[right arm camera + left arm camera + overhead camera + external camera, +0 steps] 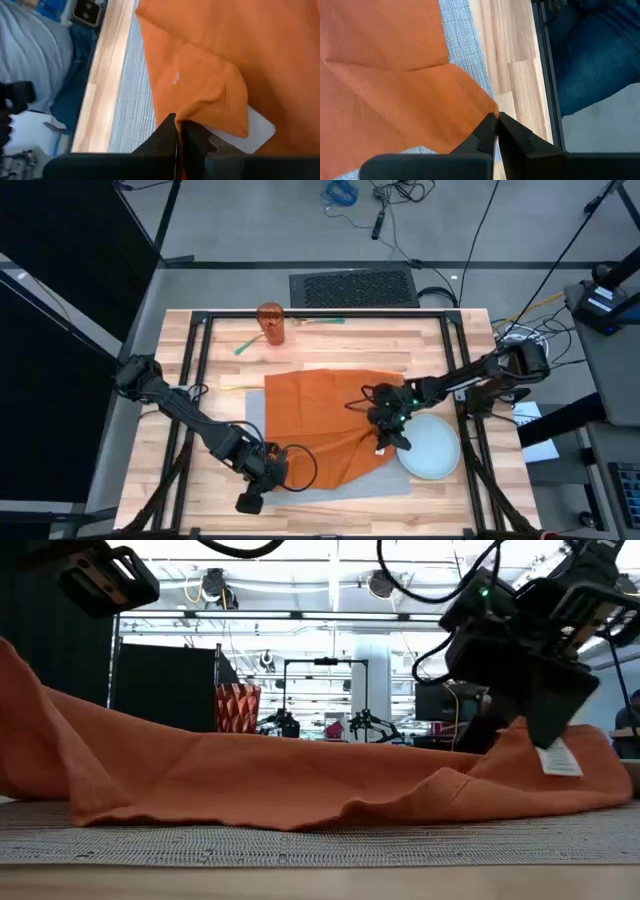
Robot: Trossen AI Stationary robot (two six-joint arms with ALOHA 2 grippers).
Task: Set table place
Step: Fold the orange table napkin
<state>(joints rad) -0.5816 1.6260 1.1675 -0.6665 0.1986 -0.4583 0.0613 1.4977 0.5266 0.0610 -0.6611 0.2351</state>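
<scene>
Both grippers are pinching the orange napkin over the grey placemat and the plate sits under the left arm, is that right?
Not quite. The plate sits by the right gripper, not under the left arm; the high view shows it. The rest holds: the left gripper and the right one are both shut on the napkin over the placemat.

arms: matte black, jointed | cables: black, looped | right wrist: green light

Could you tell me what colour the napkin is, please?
Orange napkin; clearest in the high view.
</scene>
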